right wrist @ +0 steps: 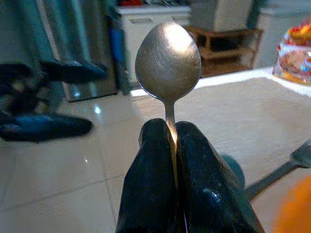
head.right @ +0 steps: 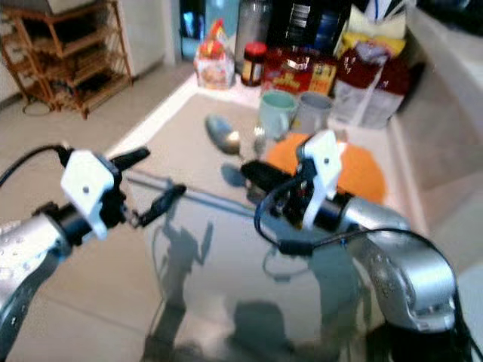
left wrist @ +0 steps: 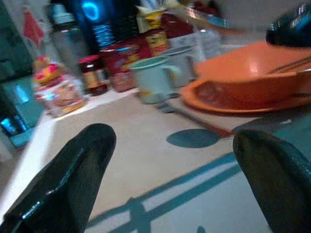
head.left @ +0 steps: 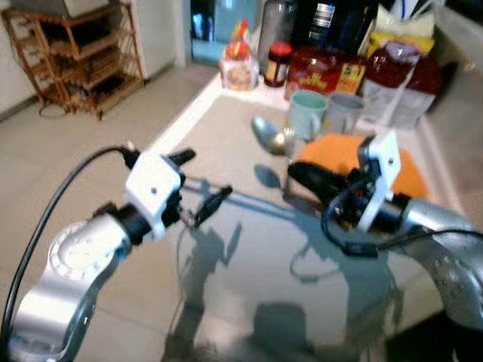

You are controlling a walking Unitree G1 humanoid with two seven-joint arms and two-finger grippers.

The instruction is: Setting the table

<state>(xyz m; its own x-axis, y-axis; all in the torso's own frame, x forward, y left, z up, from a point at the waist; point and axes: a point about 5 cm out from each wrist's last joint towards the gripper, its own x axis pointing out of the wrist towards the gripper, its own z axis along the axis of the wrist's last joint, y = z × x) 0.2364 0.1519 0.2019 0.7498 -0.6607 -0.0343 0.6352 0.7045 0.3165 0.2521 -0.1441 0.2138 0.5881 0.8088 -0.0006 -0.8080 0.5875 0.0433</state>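
The spoon [right wrist: 168, 60] sits pinched by its handle in the closed jaws of the right gripper [right wrist: 171, 133], bowl sticking out past the fingertips; most of the handle is hidden between them. This gripper hovers above the tabletop [head.left: 226, 249], just beside an orange plate [head.left: 411, 173] with an orange bowl [left wrist: 252, 73] on it. A fork [left wrist: 189, 116] lies by the plate, its tines blurred. Two mugs [head.left: 307, 113] stand behind. The left gripper [head.left: 202, 185] hangs apart over the tabletop edge, jaws spread wide and empty.

arms: silver, rounded | wrists: white housings | cables: black, looping | fingers [left wrist: 63, 184]: long, glossy black
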